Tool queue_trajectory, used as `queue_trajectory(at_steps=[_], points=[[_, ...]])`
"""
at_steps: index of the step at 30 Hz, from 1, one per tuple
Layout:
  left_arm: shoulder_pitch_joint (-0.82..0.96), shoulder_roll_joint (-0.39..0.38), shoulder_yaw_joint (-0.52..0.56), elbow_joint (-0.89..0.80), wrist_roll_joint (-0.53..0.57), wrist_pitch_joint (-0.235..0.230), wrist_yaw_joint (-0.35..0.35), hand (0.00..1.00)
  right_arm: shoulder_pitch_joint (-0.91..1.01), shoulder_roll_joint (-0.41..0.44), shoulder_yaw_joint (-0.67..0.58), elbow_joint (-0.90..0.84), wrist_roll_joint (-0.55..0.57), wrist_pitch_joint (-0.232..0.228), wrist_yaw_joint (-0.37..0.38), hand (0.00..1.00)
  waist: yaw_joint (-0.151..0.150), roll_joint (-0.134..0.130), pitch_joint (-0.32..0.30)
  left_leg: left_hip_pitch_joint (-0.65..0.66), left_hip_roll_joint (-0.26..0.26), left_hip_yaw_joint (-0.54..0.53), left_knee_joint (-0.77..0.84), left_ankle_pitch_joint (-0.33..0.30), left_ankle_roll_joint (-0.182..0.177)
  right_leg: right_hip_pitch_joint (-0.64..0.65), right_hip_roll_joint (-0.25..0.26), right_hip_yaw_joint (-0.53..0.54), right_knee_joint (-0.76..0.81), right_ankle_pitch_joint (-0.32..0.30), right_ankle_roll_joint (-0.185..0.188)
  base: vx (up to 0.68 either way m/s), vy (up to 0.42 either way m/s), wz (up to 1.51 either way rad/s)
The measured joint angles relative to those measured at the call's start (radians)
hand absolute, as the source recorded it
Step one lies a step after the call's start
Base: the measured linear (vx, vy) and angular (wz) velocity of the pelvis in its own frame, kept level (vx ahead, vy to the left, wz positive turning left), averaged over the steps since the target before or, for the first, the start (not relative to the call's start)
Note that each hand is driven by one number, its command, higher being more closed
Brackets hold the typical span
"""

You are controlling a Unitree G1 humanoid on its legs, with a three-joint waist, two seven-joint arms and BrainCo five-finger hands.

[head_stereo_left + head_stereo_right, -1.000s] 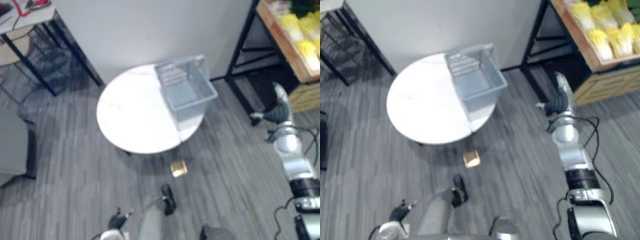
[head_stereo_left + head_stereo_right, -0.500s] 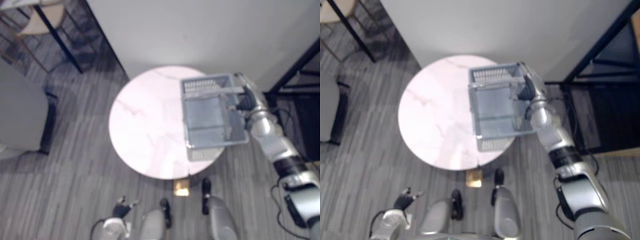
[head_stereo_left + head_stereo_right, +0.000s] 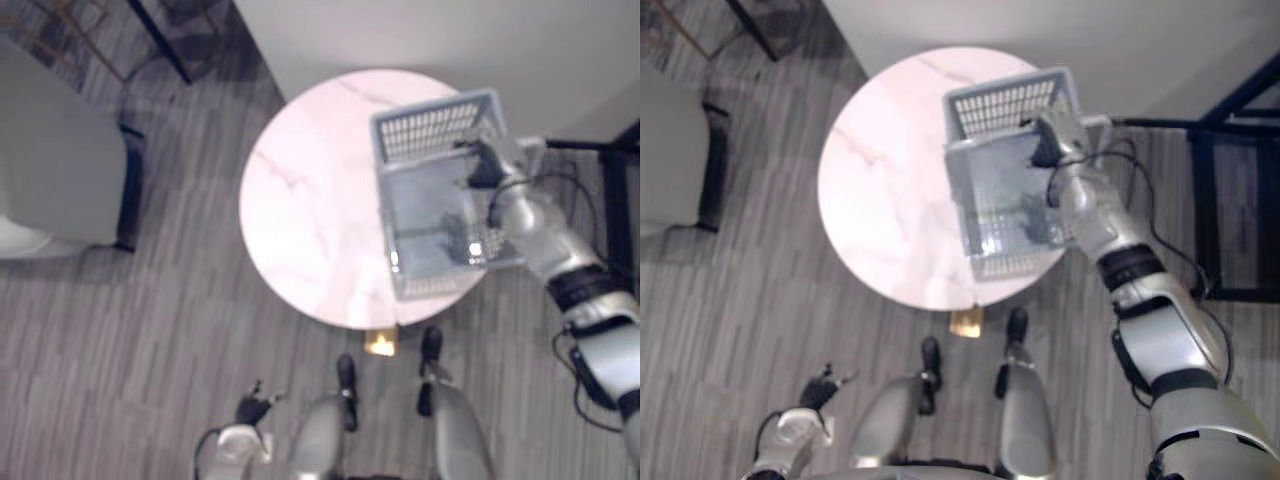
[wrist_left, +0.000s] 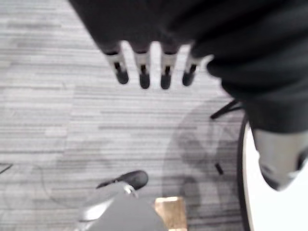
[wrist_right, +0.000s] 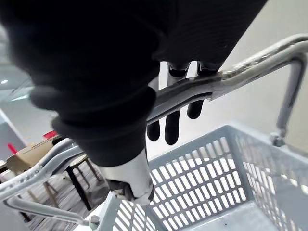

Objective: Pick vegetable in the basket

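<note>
a round pale desk (image 3: 300,220) was seen from above, and a grey slatted basket (image 3: 432,128) was set on its right part, the right side reaching past the desk's edge. the basket's long axis was laid roughly away from the robot, turned a little to the left. its inside looked bare apart from shadow, and no vegetable could be made out in it.

the right hand (image 3: 483,165) was held over the basket's far right part, at the metal handle (image 5: 240,72), which was raised above the rim. in the right wrist view the handle bar was laid across the palm side of the fingers (image 5: 172,127). these were kept nearly straight past the bar, with the thumb (image 5: 127,178) on the other side of it, so the hand was judged released and not yet clenched on the handle.

the left hand (image 4: 143,67) was hung low at the robot's left, well apart from the desk, with its fingers relaxed over the floor (image 4: 57,125) and nothing held.

the right hand was plainly the nearer one, with the bar already against it. the coming move was judged to turn on the fingers being curled round that bar, across its length.
</note>
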Motion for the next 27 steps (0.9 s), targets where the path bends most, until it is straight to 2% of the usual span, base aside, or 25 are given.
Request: queue_trajectory(at_steps=[2,5,7,9,11,12,13,14,15,16,17,18,19,20,21,22,23,24,25,26,27], points=[[-0.013,-0.001,-0.004,0.000,0.000,0.001,0.001,0.00,-0.025,0.001,0.007,0.057,-0.024,-0.002,0.007,1.00,0.017,0.006,0.006,-0.003,0.001,-0.061,0.029,-0.040,-0.012,0.000,0.015,0.013,0.000,0.000,0.000,-0.04,0.013,-0.19],[-0.050,0.000,-0.005,-0.021,0.000,0.004,0.000,0.00,-0.032,-0.001,-0.007,0.099,-0.025,0.004,0.007,1.00,0.019,-0.003,0.013,-0.008,-0.006,-0.056,0.059,-0.053,-0.008,0.002,0.017,0.038,-0.001,0.007,0.009,-0.04,0.041,-0.15],[-0.072,0.012,-0.045,-0.064,0.000,0.003,-0.006,0.00,-0.033,0.002,-0.009,0.102,-0.056,0.005,0.022,1.00,0.022,-0.013,0.018,0.014,-0.016,-0.011,0.059,-0.059,0.002,0.008,0.019,0.089,-0.016,0.035,0.016,-0.02,0.056,-0.47],[-0.102,0.023,-0.067,-0.079,0.000,0.002,-0.017,0.00,-0.021,0.003,-0.024,0.098,-0.063,0.005,0.040,1.00,0.011,-0.016,0.019,0.028,-0.027,0.016,0.067,-0.069,0.016,0.027,0.017,0.119,-0.051,0.063,0.026,-0.01,0.101,-0.48],[-0.137,0.037,-0.081,-0.090,0.000,0.001,-0.027,0.00,0.044,0.003,-0.092,0.056,-0.062,0.011,0.051,1.00,-0.005,-0.020,0.020,0.038,-0.028,0.036,0.102,-0.094,0.027,0.056,0.018,0.137,-0.081,0.082,0.032,-0.02,0.114,-0.38],[-0.143,0.046,-0.082,-0.112,0.000,0.000,-0.031,0.00,0.101,0.009,-0.131,0.014,-0.060,0.018,0.051,1.00,-0.014,-0.033,0.017,0.040,-0.028,0.056,0.123,-0.106,0.032,0.061,0.022,0.135,-0.087,0.092,0.019,-0.03,0.095,-0.55],[-0.142,0.073,-0.079,-0.149,0.000,-0.001,-0.031,0.00,0.185,0.041,-0.190,-0.051,-0.053,0.032,0.052,1.00,-0.021,-0.073,0.014,0.051,-0.027,0.092,0.133,-0.109,0.038,0.055,0.030,0.154,-0.087,0.119,-0.013,-0.05,0.084,-0.96],[-0.138,0.094,-0.072,-0.170,0.001,-0.001,-0.033,0.00,0.248,0.073,-0.228,-0.102,-0.044,0.036,0.051,1.00,-0.022,-0.104,0.013,0.072,-0.014,0.133,0.116,-0.105,0.044,0.055,0.055,0.162,-0.118,0.181,-0.075,-0.08,0.025,-1.49],[-0.125,0.102,-0.057,-0.188,0.003,-0.001,-0.038,0.00,0.306,0.109,-0.255,-0.151,-0.027,0.038,0.053,1.00,-0.008,-0.121,0.002,0.095,0.038,0.207,0.069,-0.101,0.058,0.054,0.085,0.122,-0.145,0.234,-0.143,-0.09,-0.004,-1.82],[-0.113,0.106,-0.032,-0.188,0.004,-0.001,-0.051,0.00,0.397,0.152,-0.286,-0.188,-0.009,0.049,0.052,1.00,-0.012,-0.140,-0.005,0.140,0.057,0.275,0.039,-0.093,0.054,-0.001,0.064,-0.062,0.136,-0.009,-0.171,-0.02,-0.007,-1.66],[-0.092,0.106,-0.031,-0.189,0.005,0.000,-0.057,0.00,0.470,0.177,-0.315,-0.201,-0.002,0.052,0.053,1.00,-0.032,-0.155,-0.015,0.175,0.054,0.313,0.035,-0.092,0.054,0.008,0.014,-0.176,0.286,-0.129,-0.160,0.05,0.038,-1.41],[-0.065,0.102,-0.031,-0.194,0.013,0.002,-0.065,0.00,0.533,0.199,-0.340,-0.217,0.014,0.057,0.052,1.00,-0.037,-0.179,-0.031,0.196,0.041,0.365,0.053,-0.096,0.055,0.017,-0.029,-0.251,0.344,-0.180,-0.161,0.04,0.082,-1.93],[-0.026,0.080,0.009,-0.192,0.023,0.009,-0.079,0.00,0.622,0.233,-0.372,-0.305,0.040,0.067,0.051,1.00,-0.041,-0.192,-0.046,0.188,0.040,0.433,0.118,-0.135,0.101,0.030,0.007,-0.295,0.306,-0.116,-0.258,-0.07,0.081,-2.24],[-0.013,0.082,0.030,-0.184,0.023,0.008,-0.080,0.00,0.647,0.251,-0.385,-0.339,0.046,0.066,0.049,1.00,-0.036,-0.198,-0.054,0.188,0.031,0.433,0.091,-0.161,0.123,0.037,0.046,-0.265,0.236,-0.066,-0.272,-0.25,0.085,-2.88],[0.021,0.090,0.063,-0.170,0.033,0.008,-0.082,0.00,0.665,0.281,-0.405,-0.365,0.066,0.066,0.049,1.00,-0.022,-0.196,-0.075,0.207,0.034,0.455,-0.036,-0.118,0.146,0.061,0.107,-0.229,0.132,-0.037,-0.255,-0.29,0.048,-2.96],[0.041,0.089,0.089,-0.138,0.052,0.017,-0.085,0.00,0.689,0.309,-0.441,-0.381,0.076,0.064,0.040,1.00,-0.022,-0.226,-0.099,0.257,0.029,0.602,-0.061,-0.067,0.116,0.080,0.018,-0.380,0.276,-0.197,-0.223,-0.22,0.047,-2.92],[0.050,0.097,0.087,-0.122,0.052,0.029,-0.086,0.00,0.714,0.306,-0.470,-0.391,0.081,0.059,0.032,1.00,-0.030,-0.230,-0.116,0.266,0.032,0.660,-0.044,-0.067,0.117,0.106,-0.063,-0.487,0.341,-0.274,-0.152,-0.07,-0.004,-2.55],[0.056,0.091,0.086,-0.111,0.052,0.030,-0.088,0.00,0.726,0.302,-0.489,-0.390,0.100,0.059,0.029,1.00,-0.032,-0.226,-0.123,0.285,0.040,0.731,-0.037,-0.068,0.117,0.137,-0.135,-0.577,0.381,-0.306,-0.138,0.01,-0.039,-2.32],[0.074,0.089,0.088,-0.087,0.054,0.031,-0.088,0.00,0.746,0.308,-0.493,-0.393,0.104,0.056,0.030,1.00,-0.024,-0.226,-0.149,0.299,0.055,0.821,-0.016,-0.068,0.117,0.153,-0.196,-0.666,0.382,-0.307,-0.132,0.03,-0.076,-2.29],[0.078,0.087,0.089,-0.070,0.057,0.034,-0.087,0.00,0.765,0.311,-0.488,-0.398,0.104,0.050,0.031,1.00,-0.020,-0.224,-0.161,0.304,0.068,0.858,0.006,-0.069,0.116,0.160,-0.214,-0.680,0.357,-0.289,-0.111,0.08,-0.155,-2.55],[0.085,0.084,0.090,-0.049,0.061,0.047,-0.088,0.00,0.809,0.325,-0.485,-0.409,0.104,0.041,0.033,1.00,-0.015,-0.223,-0.178,0.325,0.097,0.923,0.058,-0.077,0.102,0.178,-0.205,-0.646,0.259,-0.219,-0.039,0.14,-0.272,-2.31]])
